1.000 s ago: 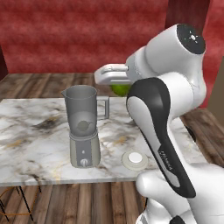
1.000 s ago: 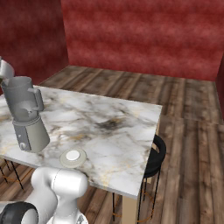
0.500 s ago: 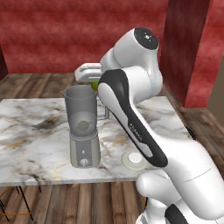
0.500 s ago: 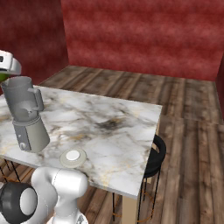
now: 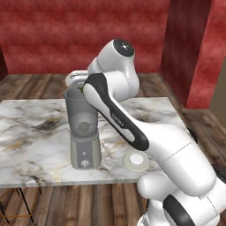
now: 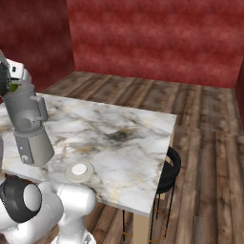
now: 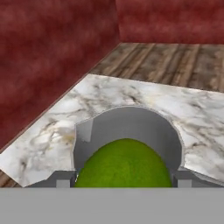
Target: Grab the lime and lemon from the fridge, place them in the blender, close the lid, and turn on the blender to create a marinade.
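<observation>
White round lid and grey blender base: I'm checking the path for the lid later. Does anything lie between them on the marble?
Nothing: bare marble separates the flat white round lid from the grey blender base, in both base views.

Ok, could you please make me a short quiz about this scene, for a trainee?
1. True or false: the lid lies on the counter, apart from the blender.
2. The claw grips: A) a green fruit, B) the lid, C) nothing.
3. Over what does the claw hang?
Key: 1 true; 2 A; 3 the blender's open jar.
</observation>
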Tool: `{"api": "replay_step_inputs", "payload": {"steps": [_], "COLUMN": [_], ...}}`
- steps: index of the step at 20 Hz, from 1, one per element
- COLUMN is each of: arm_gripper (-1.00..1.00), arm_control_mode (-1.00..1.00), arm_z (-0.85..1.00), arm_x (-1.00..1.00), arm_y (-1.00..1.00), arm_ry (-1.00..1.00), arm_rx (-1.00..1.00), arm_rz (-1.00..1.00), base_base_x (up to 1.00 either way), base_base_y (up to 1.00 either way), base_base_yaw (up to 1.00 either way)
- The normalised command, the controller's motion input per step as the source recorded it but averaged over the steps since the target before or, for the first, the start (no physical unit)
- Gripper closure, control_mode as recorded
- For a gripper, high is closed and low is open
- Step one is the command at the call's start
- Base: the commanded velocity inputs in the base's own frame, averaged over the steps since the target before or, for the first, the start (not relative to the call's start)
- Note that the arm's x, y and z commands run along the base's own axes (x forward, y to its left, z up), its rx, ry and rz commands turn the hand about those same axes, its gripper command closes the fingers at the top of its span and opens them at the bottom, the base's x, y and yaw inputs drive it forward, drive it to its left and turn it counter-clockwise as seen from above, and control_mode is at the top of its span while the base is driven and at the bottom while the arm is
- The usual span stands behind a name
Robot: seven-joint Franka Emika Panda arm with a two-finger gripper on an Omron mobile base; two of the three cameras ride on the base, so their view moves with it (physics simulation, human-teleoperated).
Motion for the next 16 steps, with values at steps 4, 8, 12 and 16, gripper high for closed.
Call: {"api": "replay_step_inputs", "payload": {"steps": [4,8,12,16], "arm_gripper": [1.0,1.0,1.0,1.0], "arm_control_mode": [-1.0,-1.0,-1.0,-1.0], "arm_z": [-0.06,-0.19,-0.39,-0.48], "arm_x": [0.72,0.63,0.45,0.28], "arm_y": [0.11,0.1,0.14,0.27], "arm_ry": [0.11,0.13,0.12,0.1], "arm_rx": [-0.01,-0.06,-0.09,-0.13], "arm_rz": [0.08,0.08,0.09,0.08], "base_base_x": [0.0,0.0,0.0,0.0], "base_base_y": [0.0,0.0,0.0,0.0], "base_base_yaw": [0.0,0.0,0.0,0.0]}}
